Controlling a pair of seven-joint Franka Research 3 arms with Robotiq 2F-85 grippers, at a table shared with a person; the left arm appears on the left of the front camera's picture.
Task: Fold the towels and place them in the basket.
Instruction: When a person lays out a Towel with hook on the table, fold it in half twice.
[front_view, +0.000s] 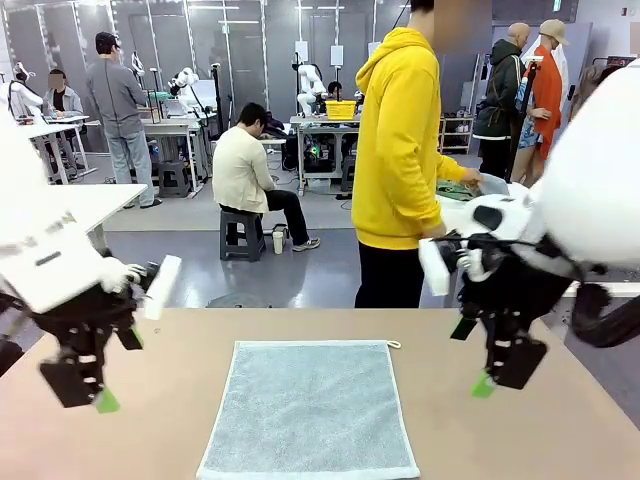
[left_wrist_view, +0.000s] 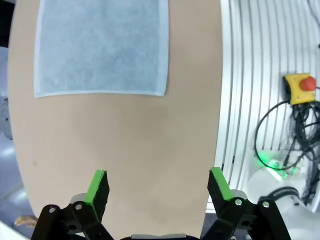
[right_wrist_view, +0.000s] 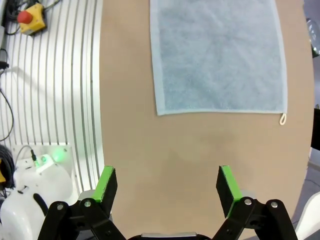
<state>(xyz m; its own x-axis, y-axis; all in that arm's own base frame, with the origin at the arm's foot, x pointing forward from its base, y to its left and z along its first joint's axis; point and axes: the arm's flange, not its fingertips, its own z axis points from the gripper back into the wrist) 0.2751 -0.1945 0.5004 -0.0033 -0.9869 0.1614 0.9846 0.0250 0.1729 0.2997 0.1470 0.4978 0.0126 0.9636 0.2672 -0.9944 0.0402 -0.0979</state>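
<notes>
Grey-blue terry: one towel (front_view: 310, 405) lies spread flat in the middle of the table (front_view: 560, 440), its loop at the far right corner, with no fold in it. I have my left jaws and right jaws both wide and empty, hanging over bare table either side of it. By my reckoning nothing is done yet: every fold and the stowing remain.

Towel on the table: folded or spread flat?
Spread flat. The towel lies in one layer on the table, with no crease or doubled edge, and its corner loop lies out past the corner.
</notes>
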